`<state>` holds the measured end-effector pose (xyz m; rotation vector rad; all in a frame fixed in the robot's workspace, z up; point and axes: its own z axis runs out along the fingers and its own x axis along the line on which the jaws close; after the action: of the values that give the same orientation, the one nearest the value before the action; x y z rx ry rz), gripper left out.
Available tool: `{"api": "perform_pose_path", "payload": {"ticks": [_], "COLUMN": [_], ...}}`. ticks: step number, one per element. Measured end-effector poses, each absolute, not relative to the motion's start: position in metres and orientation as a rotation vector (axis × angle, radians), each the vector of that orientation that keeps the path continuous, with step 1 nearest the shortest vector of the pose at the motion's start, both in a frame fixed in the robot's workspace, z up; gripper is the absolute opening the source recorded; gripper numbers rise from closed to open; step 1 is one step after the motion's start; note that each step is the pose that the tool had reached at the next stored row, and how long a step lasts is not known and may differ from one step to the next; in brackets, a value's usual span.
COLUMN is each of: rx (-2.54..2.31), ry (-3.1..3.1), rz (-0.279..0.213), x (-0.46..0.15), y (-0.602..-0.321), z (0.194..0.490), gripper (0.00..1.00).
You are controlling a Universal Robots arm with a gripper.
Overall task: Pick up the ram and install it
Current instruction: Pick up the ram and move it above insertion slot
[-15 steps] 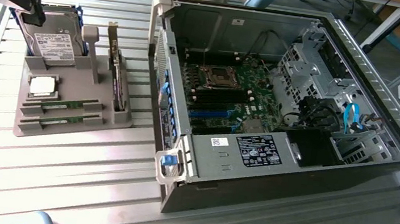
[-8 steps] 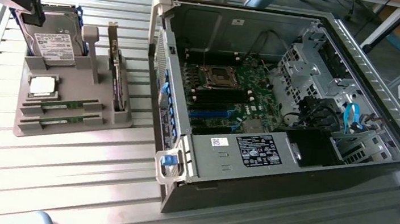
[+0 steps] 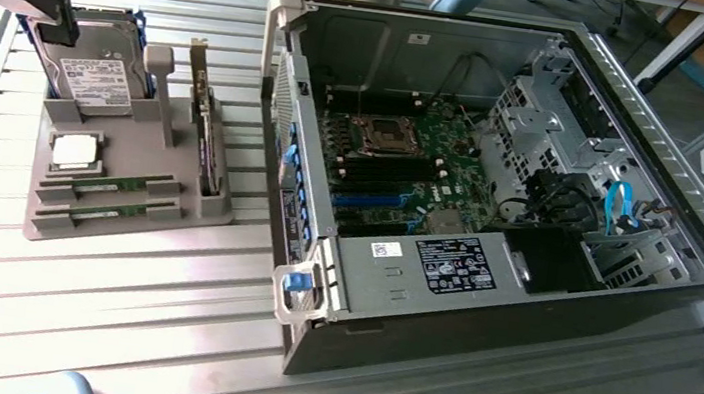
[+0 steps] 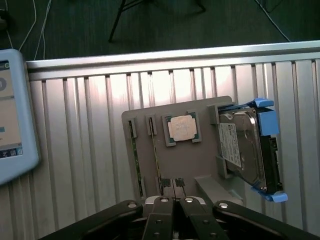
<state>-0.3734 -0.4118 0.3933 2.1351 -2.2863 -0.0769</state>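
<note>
Your ram [image 3: 108, 188] sits on edge in a groove of the gray holder [image 3: 119, 234], and a second stick [image 3: 101, 214] stands in the groove just beside it. In the wrist view you see the ram [image 4: 133, 150] and the second stick [image 4: 156, 160] edge-on, as thin green lines in the holder [image 4: 200, 160].

Next to the sticks, the square processor chip [image 3: 73, 151] lies flat in its recess. Beyond it the hard drive [image 3: 105, 76], in blue brackets, leans upright. The expansion card [image 3: 209, 139] stands on edge along the holder's side nearest the computer case [image 3: 314, 283].

Your claw [image 3: 58, 20] hangs in the air above the hard drive end of the holder. In the wrist view the claw [image 4: 174, 192] has its fingers pressed together with nothing between them, and it touches neither stick.

The case lies open on the slatted metal table [image 3: 108, 318] at the exterior view's right, with the motherboard [image 3: 423, 166] exposed.
</note>
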Motion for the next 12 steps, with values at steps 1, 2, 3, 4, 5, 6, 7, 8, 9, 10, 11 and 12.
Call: {"api": "perform_pose_path", "payload": {"ticks": [1, 2, 3, 4, 5, 6, 7, 8, 9, 10, 11, 12], "rx": [2.140, 2.142, 2.142, 2.142, 2.142, 2.142, 2.142, 2.143, 2.144, 2.145, 2.146, 2.146], "ry": [-2.281, -2.280, -2.280, -2.280, -2.280, -2.280, -2.280, -2.280, -2.281, -2.281, -2.282, -2.283], "rz": [-0.077, -0.077, -0.077, -0.077, -0.077, -0.077, -0.077, -0.075, -0.074, -0.072, -0.071, -0.070], "x": [-0.3735, -0.3734, -0.3734, -0.3734, -0.3734, -0.3734, -0.3734, -0.3734, -0.3735, -0.3736, -0.3737, -0.3737], "y": [-0.4119, -0.4119, -0.4119, -0.4119, -0.4119, -0.4119, -0.4119, -0.4119, -0.4119, -0.4119, -0.4119, -0.4119], "z": [0.3933, 0.3933, 0.3933, 0.3933, 0.3933, 0.3933, 0.3933, 0.3934, 0.3934, 0.3934, 0.3933, 0.3933], "gripper": [0.11, 0.11, 0.11, 0.11, 0.11, 0.11, 0.11, 0.11, 0.11, 0.11, 0.11, 0.11]}}
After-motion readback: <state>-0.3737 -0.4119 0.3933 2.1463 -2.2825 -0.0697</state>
